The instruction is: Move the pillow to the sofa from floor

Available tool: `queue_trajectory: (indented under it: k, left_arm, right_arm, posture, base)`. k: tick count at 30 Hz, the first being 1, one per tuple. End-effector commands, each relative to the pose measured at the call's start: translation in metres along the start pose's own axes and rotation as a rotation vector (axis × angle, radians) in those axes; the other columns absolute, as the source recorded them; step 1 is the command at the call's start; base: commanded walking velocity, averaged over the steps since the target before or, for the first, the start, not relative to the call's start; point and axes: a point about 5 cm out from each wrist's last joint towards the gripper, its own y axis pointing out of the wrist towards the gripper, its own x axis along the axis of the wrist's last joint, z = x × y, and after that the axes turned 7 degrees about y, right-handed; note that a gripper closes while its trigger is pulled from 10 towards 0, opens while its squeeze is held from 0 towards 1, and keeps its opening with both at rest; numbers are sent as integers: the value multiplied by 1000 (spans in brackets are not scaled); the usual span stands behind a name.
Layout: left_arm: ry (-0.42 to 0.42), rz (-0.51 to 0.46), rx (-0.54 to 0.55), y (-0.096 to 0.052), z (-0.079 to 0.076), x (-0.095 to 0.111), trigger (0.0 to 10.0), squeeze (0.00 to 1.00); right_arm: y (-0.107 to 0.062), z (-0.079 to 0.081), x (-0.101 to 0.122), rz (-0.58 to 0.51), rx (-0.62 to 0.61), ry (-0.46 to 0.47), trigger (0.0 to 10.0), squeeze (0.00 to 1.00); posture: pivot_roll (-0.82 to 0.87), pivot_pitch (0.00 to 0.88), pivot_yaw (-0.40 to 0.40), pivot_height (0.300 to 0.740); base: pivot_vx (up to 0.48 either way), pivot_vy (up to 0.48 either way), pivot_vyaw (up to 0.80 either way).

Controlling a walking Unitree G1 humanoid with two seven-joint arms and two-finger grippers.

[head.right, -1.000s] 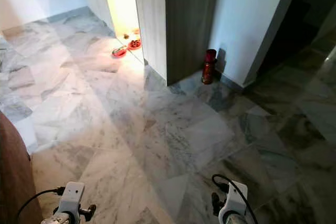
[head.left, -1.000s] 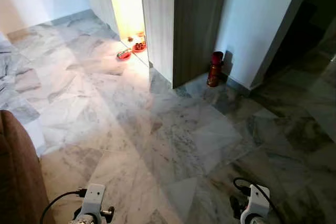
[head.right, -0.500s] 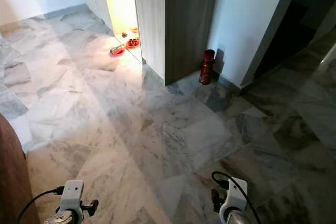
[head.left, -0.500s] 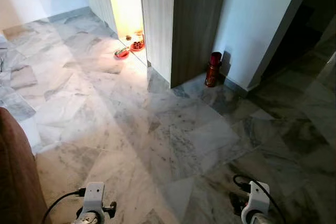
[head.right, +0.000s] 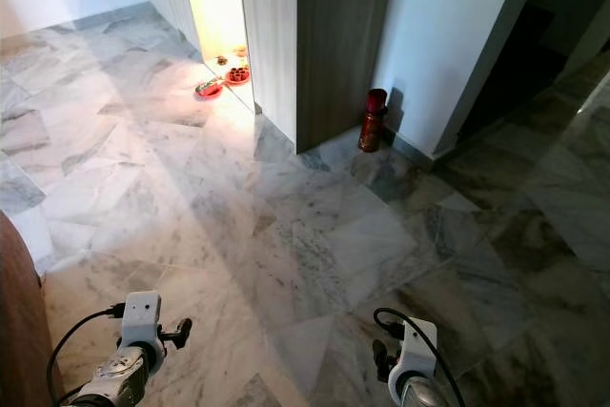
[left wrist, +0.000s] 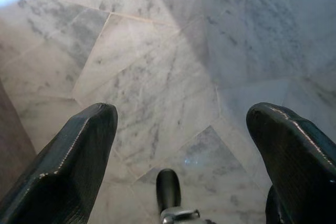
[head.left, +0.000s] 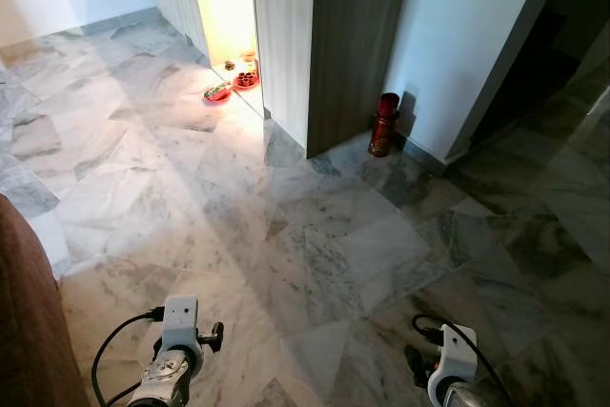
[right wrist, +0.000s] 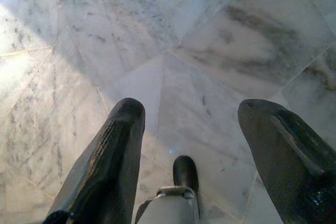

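The left arm has risen slightly. Left gripper (left wrist: 181,145) and right gripper (right wrist: 191,140) hang spread, empty, above marble floor (head.left: 315,235); pillow search likely continues.

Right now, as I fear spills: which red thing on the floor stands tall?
The red flask at the white wall's foot, right of the wooden cabinet; the red bowls lie low by the lit opening.

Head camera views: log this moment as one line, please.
left gripper open, empty | right gripper open, empty | grey marble floor ahead | red bottle by white wall
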Motion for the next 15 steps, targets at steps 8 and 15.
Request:
queue_trajectory:
  k: [8,15]
  left_arm:
    - [20,80,31,-7,7,-24,10000,0]
    - [37,92,17,-9,1,-31,10000,0]
  right_arm:
    - [-3,-6,-9,9,-24,-13,10000,0]
    - [-2,-1,-7,2,-14,-15,10000,0]
  posture:
    - [-29,0,-18,740]
    - [-19,0,-28,740]
  base:
    - [0,0,0]
    - [0,0,0]
